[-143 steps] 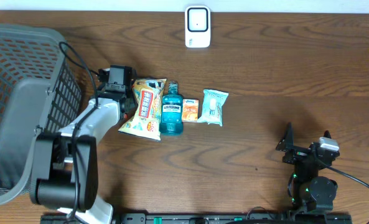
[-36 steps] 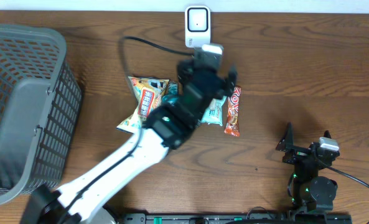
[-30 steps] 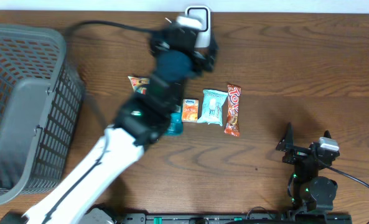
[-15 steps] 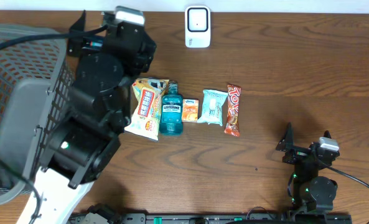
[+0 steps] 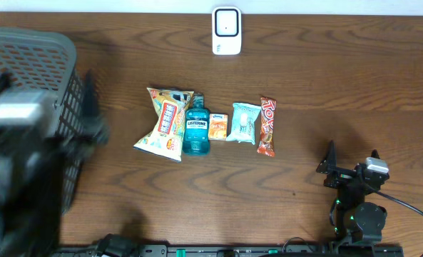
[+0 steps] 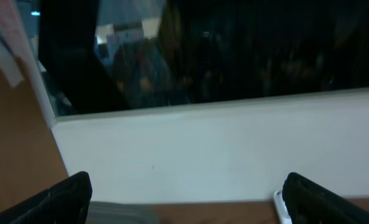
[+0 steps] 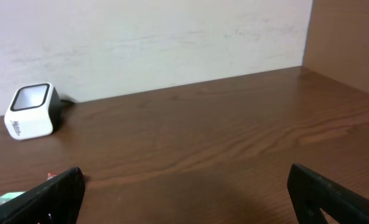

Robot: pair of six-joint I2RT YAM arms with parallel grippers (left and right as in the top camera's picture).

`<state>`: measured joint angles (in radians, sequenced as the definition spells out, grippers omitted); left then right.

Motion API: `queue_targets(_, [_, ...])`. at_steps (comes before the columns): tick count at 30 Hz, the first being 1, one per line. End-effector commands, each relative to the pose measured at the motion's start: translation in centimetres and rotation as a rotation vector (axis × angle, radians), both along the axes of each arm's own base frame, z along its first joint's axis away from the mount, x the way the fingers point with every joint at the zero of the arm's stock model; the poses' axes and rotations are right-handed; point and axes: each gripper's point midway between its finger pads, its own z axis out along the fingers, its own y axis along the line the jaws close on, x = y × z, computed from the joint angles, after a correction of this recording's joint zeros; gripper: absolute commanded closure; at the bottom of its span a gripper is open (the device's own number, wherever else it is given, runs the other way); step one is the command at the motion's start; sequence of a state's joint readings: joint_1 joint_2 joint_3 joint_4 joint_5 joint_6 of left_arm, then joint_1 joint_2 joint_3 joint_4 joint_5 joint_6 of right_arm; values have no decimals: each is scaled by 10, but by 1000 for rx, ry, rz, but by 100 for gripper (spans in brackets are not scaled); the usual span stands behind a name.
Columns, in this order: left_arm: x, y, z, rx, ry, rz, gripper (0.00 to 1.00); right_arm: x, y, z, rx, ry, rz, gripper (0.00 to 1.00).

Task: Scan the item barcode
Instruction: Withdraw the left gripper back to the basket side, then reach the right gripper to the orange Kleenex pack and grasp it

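While left pincer [image 6: 185, 186] and right pincer [image 7: 185, 180] gape empty, goods from yellow crisp bag [image 5: 166, 123] to red candy bar [image 5: 267, 126] lie on the wooden desk [image 5: 339, 86], six o'clock of the white box scanner [image 5: 226, 30]; grasping one seems next.

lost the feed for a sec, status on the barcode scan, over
Left gripper open, empty, near the basket. Right gripper open, parked. Row of items on the table, none at the scanner. Nothing blocking the scanner.
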<state>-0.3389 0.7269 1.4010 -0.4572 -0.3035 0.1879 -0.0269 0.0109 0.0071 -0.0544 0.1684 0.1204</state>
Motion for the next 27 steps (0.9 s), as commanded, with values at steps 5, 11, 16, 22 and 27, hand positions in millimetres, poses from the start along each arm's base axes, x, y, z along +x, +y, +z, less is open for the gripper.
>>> queue_targets(5, [-82,-6,11,-157,-117,-180,2,0,2,0,-13,3,12,1])
queue_targets(11, [-131,-12,20,-146,-217,-246,2,2,11,-1,39,-6,61,1])
queue_targets(16, [-154,-7,18,-140,-269,-212,2,-2,74,0,379,6,404,1])
queue_targets(22, [-161,-5,7,-146,-278,-194,2,-28,132,4,757,140,731,1])
queue_targets(27, [-172,-5,4,-200,-297,-212,2,-33,139,4,768,161,777,1])
